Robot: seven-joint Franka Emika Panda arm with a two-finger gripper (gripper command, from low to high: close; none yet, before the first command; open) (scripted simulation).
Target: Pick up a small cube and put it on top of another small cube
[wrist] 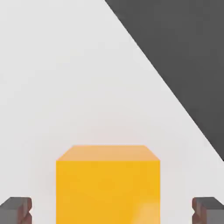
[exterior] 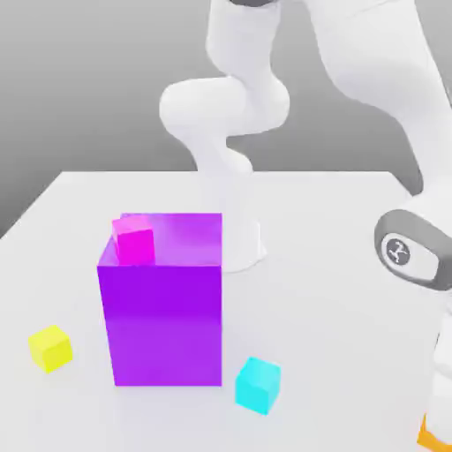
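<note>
The small orange cube [wrist: 108, 183] rests on the white table, between the two dark fingertips [wrist: 16, 209] of my gripper [wrist: 112, 210]. A gap shows on each side of it, so the gripper is open around the cube without touching it. In the exterior view a sliver of the orange cube [exterior: 429, 439] shows at the lower right corner, under the arm's wrist. The small magenta-pink cube [exterior: 133, 240] sits on top of the big purple block [exterior: 163, 309], at its near corner on the exterior view's left.
A yellow small cube [exterior: 50, 347] lies on the table to the exterior view's left of the purple block. A cyan small cube [exterior: 258, 385] lies near the block's front right corner. The table's edge [wrist: 175, 87] runs close beyond the orange cube.
</note>
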